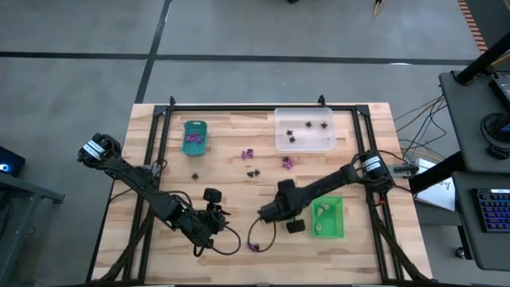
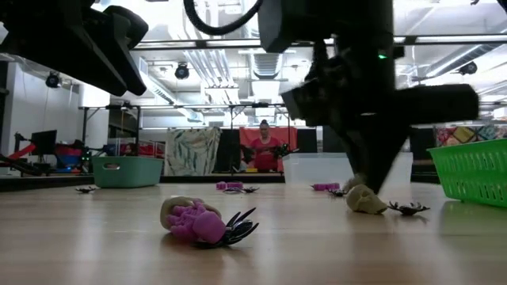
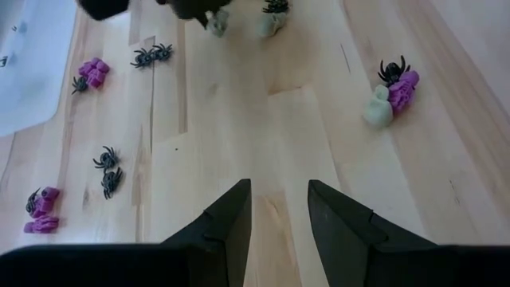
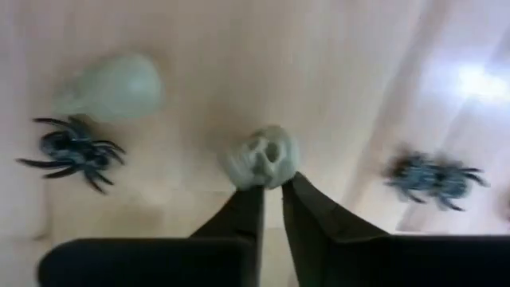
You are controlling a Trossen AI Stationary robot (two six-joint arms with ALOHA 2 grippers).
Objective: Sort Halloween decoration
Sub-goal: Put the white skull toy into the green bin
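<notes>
1. Bare bench (image 1: pixel 167 167) lies open between the teal tray (image 1: pixel 195 136) and the left claw (image 1: pixel 213 209); only one black spider (image 1: pixel 194 176) sits there.
2. Mid-bench, purple trinkets (image 1: pixel 248 153) and spiders clutter the path toward the clear tray (image 1: pixel 305 130).
3. The right claw (image 4: pixel 272 190) is hemmed in by a cream skull (image 4: pixel 261 156), another skull (image 4: pixel 111 86) and two spiders (image 4: pixel 72 148).
4. The green tray (image 1: pixel 328 218) blocks the right near side.

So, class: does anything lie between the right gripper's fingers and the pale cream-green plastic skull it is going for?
Nothing visible does. The right gripper has its dark fingertips closed against the pale cream-green plastic skull. A second pale skull and a black plastic spider lie off to one side, apart from it.
</notes>
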